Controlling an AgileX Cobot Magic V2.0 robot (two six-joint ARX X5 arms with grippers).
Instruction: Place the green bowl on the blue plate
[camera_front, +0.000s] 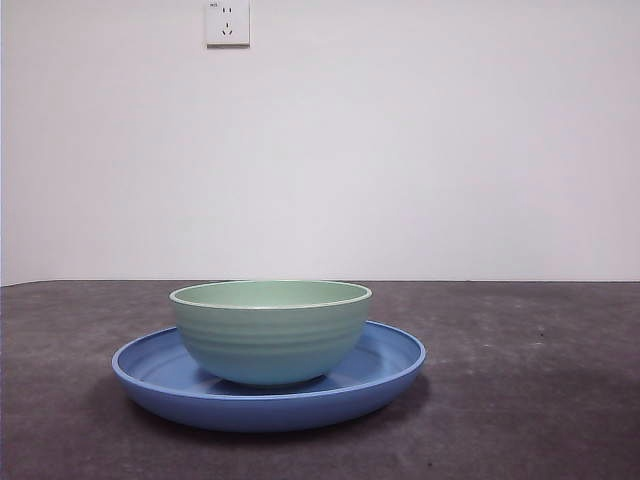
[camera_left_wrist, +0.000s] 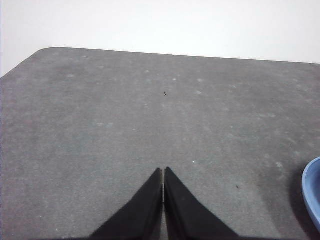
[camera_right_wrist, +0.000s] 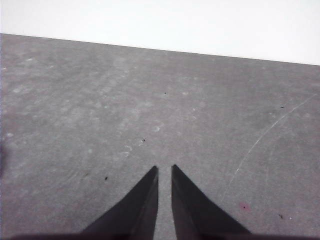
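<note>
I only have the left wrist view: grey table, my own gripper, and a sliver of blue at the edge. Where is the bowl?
Observer: The green bowl sits upright inside the blue plate, seen in the front view.
Operator: Is either arm near it?
Observer: No arm shows in the front view. The right gripper looks out over bare table, with neither dish in its view.
Operator: Is the right gripper holding anything?
Observer: Nothing. Its jaws stand nearly together with a narrow gap between the tips. Your left gripper is shut and empty too.
</note>
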